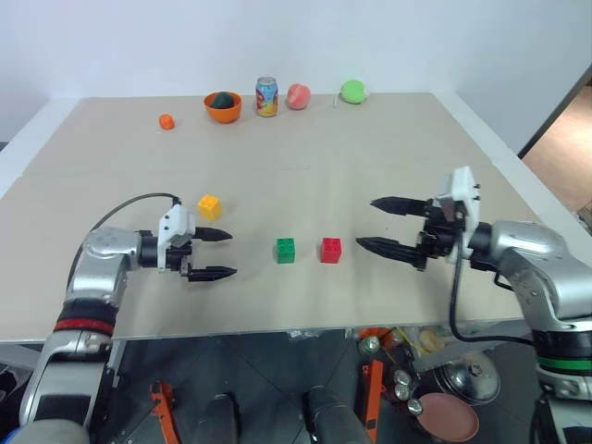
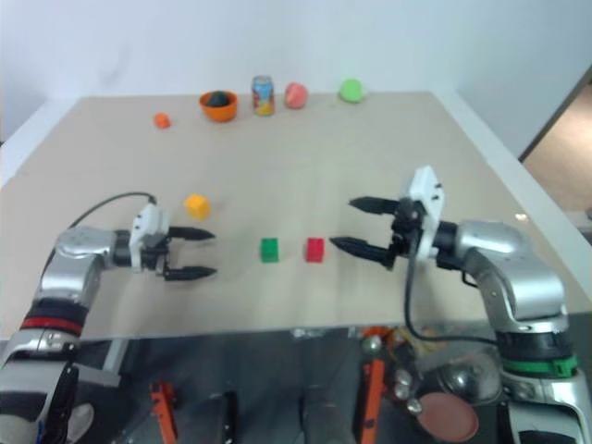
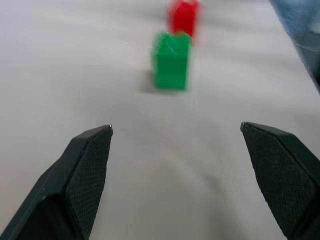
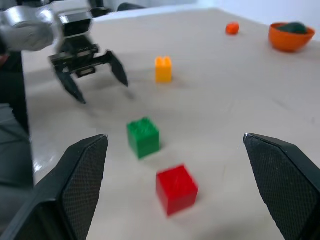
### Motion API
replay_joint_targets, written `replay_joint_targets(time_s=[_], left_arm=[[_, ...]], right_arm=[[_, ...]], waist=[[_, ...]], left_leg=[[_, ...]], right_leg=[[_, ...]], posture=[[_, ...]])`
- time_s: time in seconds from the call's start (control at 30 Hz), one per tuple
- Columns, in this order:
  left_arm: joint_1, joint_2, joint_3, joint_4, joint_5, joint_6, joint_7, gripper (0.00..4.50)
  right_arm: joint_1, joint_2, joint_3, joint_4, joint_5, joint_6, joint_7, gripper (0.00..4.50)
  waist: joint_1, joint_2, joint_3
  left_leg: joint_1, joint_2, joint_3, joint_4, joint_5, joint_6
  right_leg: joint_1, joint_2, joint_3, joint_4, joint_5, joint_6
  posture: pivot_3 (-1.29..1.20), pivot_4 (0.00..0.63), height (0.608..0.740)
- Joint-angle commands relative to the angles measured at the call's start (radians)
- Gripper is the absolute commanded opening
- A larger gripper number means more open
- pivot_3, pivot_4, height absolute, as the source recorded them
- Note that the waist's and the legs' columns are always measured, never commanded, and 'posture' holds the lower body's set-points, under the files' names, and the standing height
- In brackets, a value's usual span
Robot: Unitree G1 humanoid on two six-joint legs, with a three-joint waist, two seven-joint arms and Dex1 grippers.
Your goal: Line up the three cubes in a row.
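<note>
With both my left gripper (image 1: 215, 253) and right gripper (image 1: 381, 223) spread wide and empty, I risk knocking the green cube (image 1: 285, 250) off its line with the red cube (image 1: 330, 250) while fetching the yellow cube (image 1: 210, 206) at 11 o'clock.

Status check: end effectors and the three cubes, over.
Left end effector open, empty. Right end effector open, empty. Green cube and red cube side by side; yellow cube farther back, out of line. Nothing in the way.
</note>
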Motion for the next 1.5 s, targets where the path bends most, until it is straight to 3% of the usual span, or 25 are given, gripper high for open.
replay_joint_targets(time_s=[0.03,0.2,0.37,0.6,1.0,1.4,1.5], left_arm=[[0.121,-0.021,0.138,-0.192,-0.069,0.098,0.244,4.24],[0.201,-0.042,0.208,-0.235,-0.058,0.119,0.473,4.24],[0.208,-0.050,0.190,-0.218,-0.035,0.124,0.590,4.24],[0.103,-0.082,0.123,-0.118,-0.034,0.117,0.613,4.24],[-0.162,-0.115,0.066,0.288,0.037,0.013,0.645,4.24],[-0.326,-0.147,0.036,0.601,0.104,-0.110,0.647,4.24],[-0.342,-0.154,0.036,0.638,0.110,-0.123,0.645,3.46]], right_arm=[[-0.052,0.048,0.034,0.006,-0.018,-0.025,-0.013,4.50],[-0.096,0.085,0.062,0.050,-0.045,-0.047,-0.005,4.50],[-0.120,0.102,0.069,0.071,-0.055,-0.059,0.005,4.50],[-0.118,0.112,0.068,0.066,-0.058,-0.063,0.007,4.50],[-0.068,0.100,0.057,0.005,-0.056,-0.056,-0.006,4.50],[-0.049,0.087,0.033,-0.036,-0.039,-0.033,-0.032,4.50],[-0.048,0.086,0.029,-0.038,-0.039,-0.031,-0.036,4.50]], waist=[[-0.002,0.000,0.000],[0.007,0.000,0.000],[0.006,0.000,0.000],[0.007,0.000,0.000],[0.004,0.000,0.000],[0.004,0.000,0.000],[0.004,0.000,0.000]], left_leg=[[0.001,0.001,0.001,0.000,0.000,0.000],[0.000,0.000,0.000,0.001,0.000,0.000],[0.000,0.000,0.001,0.002,0.000,0.000],[0.000,0.000,0.001,0.001,0.000,0.000],[0.000,0.000,0.001,0.001,0.000,0.000],[-0.001,0.000,0.000,0.000,0.000,0.000],[-0.001,0.000,0.000,0.000,0.000,0.000]], right_leg=[[0.000,0.000,0.000,0.000,0.000,0.000],[0.001,0.000,-0.001,0.000,0.000,-0.001],[0.001,0.000,-0.001,0.000,0.001,-0.001],[0.000,0.000,-0.001,0.000,0.001,-0.001],[0.000,0.000,-0.001,0.000,0.003,0.003],[0.000,0.000,-0.001,0.000,0.003,0.004],[0.000,0.000,-0.001,0.000,0.003,0.004]], posture=[[0.00,0.150,0.740],[0.00,0.150,0.740],[0.00,0.150,0.740],[0.00,0.150,0.740],[0.00,0.150,0.740],[0.00,0.150,0.740],[0.00,0.150,0.740]])
